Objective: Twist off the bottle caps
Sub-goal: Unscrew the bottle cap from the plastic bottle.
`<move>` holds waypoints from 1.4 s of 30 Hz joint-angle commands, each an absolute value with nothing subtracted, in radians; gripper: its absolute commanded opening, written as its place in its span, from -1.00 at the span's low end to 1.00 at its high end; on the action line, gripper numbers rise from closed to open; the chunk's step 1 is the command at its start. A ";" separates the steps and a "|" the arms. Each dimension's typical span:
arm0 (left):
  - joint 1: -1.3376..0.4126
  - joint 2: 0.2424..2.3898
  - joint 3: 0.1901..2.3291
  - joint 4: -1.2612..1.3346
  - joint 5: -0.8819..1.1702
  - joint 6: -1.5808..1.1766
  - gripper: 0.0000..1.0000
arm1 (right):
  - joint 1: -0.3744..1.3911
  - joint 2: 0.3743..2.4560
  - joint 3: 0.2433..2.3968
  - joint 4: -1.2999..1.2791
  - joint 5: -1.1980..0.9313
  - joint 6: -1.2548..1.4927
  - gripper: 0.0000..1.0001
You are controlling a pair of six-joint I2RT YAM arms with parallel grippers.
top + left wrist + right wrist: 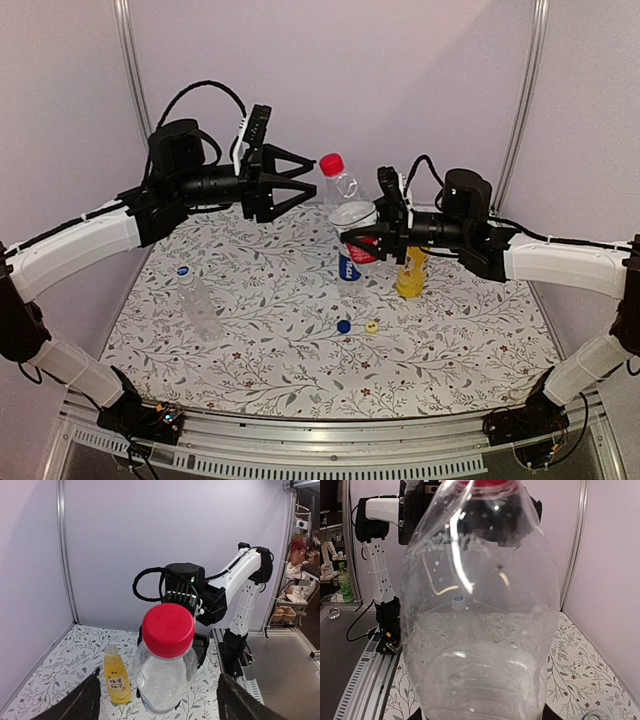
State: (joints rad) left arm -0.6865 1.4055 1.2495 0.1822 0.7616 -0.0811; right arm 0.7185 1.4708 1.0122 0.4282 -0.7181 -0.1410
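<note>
My right gripper (365,245) is shut on the clear bottle (345,200) with the red-white label and holds it tilted above the table. Its red cap (331,163) points at my left gripper (312,180). In the left wrist view the red cap (168,630) sits centred, and the dark fingers (85,702) stand wide on both sides without touching it. The left gripper (159,672) is open. In the right wrist view the held bottle (480,630) hides the jaws. The uncapped yellow bottle (410,272), the blue-label bottle (348,266) and the plain clear bottle (198,300) stand on the table.
A loose blue cap (343,326) and a loose yellow cap (371,326) lie on the flowered table cover (270,370) in front of the bottles. The plain bottle carries a blue cap (183,270). The yellow bottle (116,676) stands just beside the held bottle.
</note>
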 commanded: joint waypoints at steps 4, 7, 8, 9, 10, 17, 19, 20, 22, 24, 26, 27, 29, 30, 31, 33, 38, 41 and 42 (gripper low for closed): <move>-0.706 1.474 1.365 0.222 0.849 -0.135 0.47 | 0.713 1.494 1.017 0.452 -0.800 -0.110 -0.17; -0.706 1.501 1.396 0.226 0.870 -0.143 0.38 | 0.713 1.498 1.020 0.449 -0.811 -0.109 -0.18; -0.707 1.507 1.401 0.235 0.881 -0.149 0.34 | 0.713 1.499 1.021 0.448 -0.814 -0.109 -0.18; -0.707 1.511 1.403 0.242 0.893 -0.153 0.31 | 0.713 1.499 1.021 0.449 -0.817 -0.109 -0.18; -0.707 1.517 1.406 0.247 0.905 -0.157 0.26 | 0.713 1.499 1.022 0.449 -0.819 -0.109 -0.18; -0.708 1.564 1.440 0.289 1.011 -0.218 0.03 | 0.713 1.501 1.024 0.446 -0.827 -0.108 -0.20; -0.708 1.570 1.436 0.316 1.025 -0.247 0.00 | 0.713 1.501 1.025 0.443 -0.827 -0.107 -0.20; -0.707 1.573 1.437 0.326 1.031 -0.256 -0.04 | 0.713 1.500 1.024 0.442 -0.825 -0.109 -0.21; -0.708 1.578 1.440 0.339 1.040 -0.271 -0.11 | 0.713 1.502 1.025 0.440 -0.824 -0.110 -0.21; -0.709 1.583 1.444 0.342 1.044 -0.279 -0.18 | 0.713 1.502 1.026 0.438 -0.824 -0.110 -0.21; -0.709 1.585 1.444 0.352 1.043 -0.287 -0.19 | 0.712 1.502 1.026 0.436 -0.822 -0.112 -0.22; -0.709 1.587 1.442 0.360 1.043 -0.294 -0.21 | 0.713 1.503 1.026 0.433 -0.820 -0.112 -0.22; -0.709 1.591 1.443 0.369 1.045 -0.303 -0.25 | 0.713 1.506 1.028 0.433 -0.821 -0.114 -0.22; -0.709 1.594 1.443 0.371 1.048 -0.306 -0.28 | 0.713 1.507 1.028 0.430 -0.821 -0.114 -0.22; -0.709 1.596 1.444 0.370 1.050 -0.309 -0.32 | 0.713 1.508 1.029 0.431 -0.822 -0.114 -0.22; -0.709 1.598 1.442 0.371 1.052 -0.309 -0.38 | 0.713 1.508 1.031 0.427 -0.820 -0.114 -0.23; -0.711 1.600 1.443 0.361 1.049 -0.306 -0.59 | 0.713 1.512 1.034 0.421 -0.811 -0.115 -0.22; -0.713 1.592 1.441 0.322 1.009 -0.286 -0.83 | 0.713 1.513 1.051 0.386 -0.754 -0.112 -0.22; -0.714 1.587 1.439 0.304 0.984 -0.280 -0.99 | 0.713 1.513 1.060 0.369 -0.722 -0.113 -0.23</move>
